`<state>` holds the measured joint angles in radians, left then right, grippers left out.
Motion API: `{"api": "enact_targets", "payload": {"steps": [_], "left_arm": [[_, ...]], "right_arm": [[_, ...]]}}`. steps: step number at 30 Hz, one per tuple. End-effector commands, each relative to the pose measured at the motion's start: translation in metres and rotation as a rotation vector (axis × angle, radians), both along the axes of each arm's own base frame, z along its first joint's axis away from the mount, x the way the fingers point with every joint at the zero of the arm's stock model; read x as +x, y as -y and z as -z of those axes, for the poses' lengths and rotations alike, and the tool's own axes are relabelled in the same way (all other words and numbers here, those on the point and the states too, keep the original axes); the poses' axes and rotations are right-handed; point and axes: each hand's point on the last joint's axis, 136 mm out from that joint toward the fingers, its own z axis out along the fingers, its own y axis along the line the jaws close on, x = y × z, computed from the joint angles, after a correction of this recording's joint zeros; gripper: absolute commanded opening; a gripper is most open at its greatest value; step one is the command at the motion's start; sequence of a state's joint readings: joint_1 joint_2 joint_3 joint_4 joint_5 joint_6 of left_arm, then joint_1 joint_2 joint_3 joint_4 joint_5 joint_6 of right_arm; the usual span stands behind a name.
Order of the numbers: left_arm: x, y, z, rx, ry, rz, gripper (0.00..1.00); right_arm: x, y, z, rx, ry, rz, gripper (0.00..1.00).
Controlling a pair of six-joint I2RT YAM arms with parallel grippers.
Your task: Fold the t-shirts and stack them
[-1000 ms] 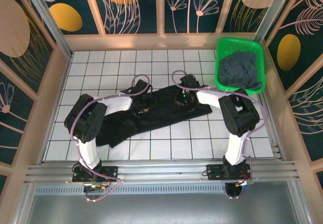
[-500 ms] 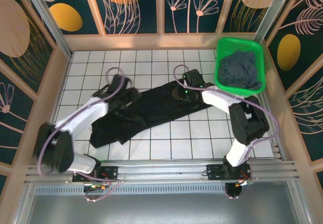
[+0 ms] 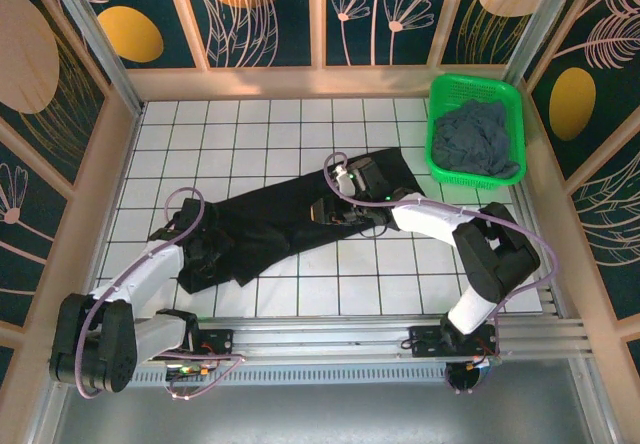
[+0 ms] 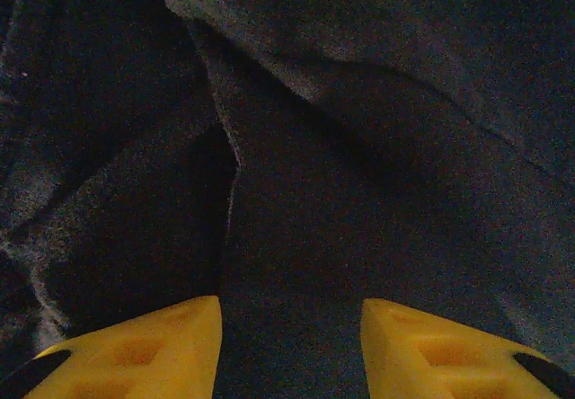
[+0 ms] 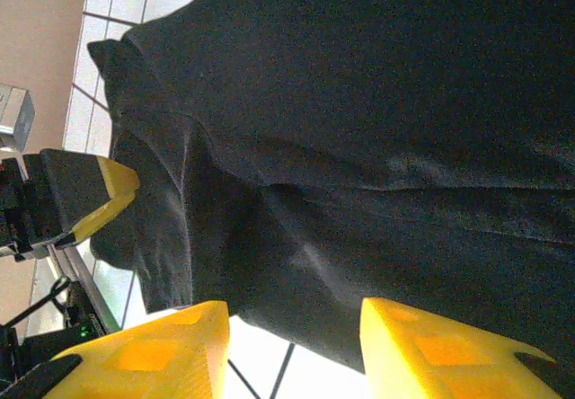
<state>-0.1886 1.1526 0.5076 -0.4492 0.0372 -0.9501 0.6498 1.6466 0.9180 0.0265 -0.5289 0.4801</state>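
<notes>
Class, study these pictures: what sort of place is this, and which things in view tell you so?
Probably a robot test cell: a white gridded table walled by patterned panels, a left arm and right arm bolted to a metal rail, and a black t-shirt laid out.

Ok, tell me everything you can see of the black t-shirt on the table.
The black cloth t-shirt looks soft, matte and creased. It is gathered into a long band lying diagonally on the white tiled table, near-left to far-right. The left pincer stands open over its near-left end, the right pincer open over its far-right half; contact cannot be told.
</notes>
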Motion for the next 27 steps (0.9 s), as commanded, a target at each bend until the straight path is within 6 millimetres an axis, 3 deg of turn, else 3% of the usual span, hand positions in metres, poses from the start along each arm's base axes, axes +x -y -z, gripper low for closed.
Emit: {"api": "enact_targets", "payload": {"steps": [1,13,18,27], "left_arm": [[-0.001,-0.011,0.002,0.063,-0.003,0.006,0.45],[0.009,-0.01,0.014,0.075,0.017,0.032,0.39],[0.017,-0.007,0.006,0.064,0.039,0.039,0.28],[0.015,-0.006,-0.001,0.063,0.018,0.052,0.28]], "right_arm": [[0.001,-0.008,-0.005,0.035,0.005,-0.026,0.44],[0.006,-0.009,0.015,-0.011,-0.046,-0.004,0.45],[0.006,-0.005,0.029,-0.05,-0.073,0.01,0.45],[0.004,0.001,0.051,-0.101,-0.122,0.027,0.45]]}}
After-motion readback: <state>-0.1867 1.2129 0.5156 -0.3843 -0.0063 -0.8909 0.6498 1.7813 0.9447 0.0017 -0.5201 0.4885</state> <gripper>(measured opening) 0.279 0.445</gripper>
